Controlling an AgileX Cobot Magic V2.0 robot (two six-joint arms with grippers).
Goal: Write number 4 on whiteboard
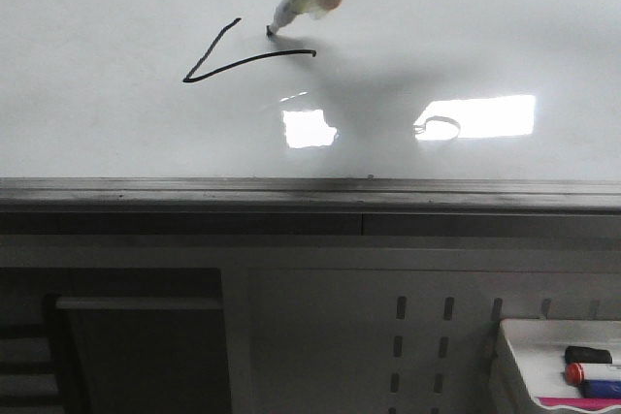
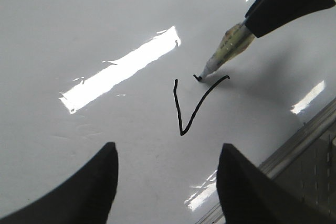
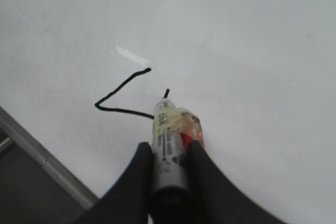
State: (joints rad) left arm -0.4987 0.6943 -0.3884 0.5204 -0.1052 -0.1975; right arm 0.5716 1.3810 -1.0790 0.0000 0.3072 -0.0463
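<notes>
The whiteboard [image 1: 116,133] is glossy white with a grey lower rail [image 1: 291,191]. On it is a thin black line [image 1: 233,65] of two slanted strokes that meet in a point, plus a short mark at the pen tip [image 1: 270,32]. My right gripper [image 3: 169,144] is shut on a white marker pen [image 3: 167,124], whose tip touches the board just above the long stroke's end. The pen [image 2: 228,51] and the strokes [image 2: 191,108] also show in the left wrist view. My left gripper [image 2: 168,148] is open and empty, off to the left of the strokes.
A small white tray [image 1: 543,336] with coloured markers [image 1: 592,373] sits at the lower right, below the board. A grey perforated panel [image 1: 417,336] and a dark opening [image 1: 136,346] lie under the rail. Light glare patches [image 1: 480,115] show on the board.
</notes>
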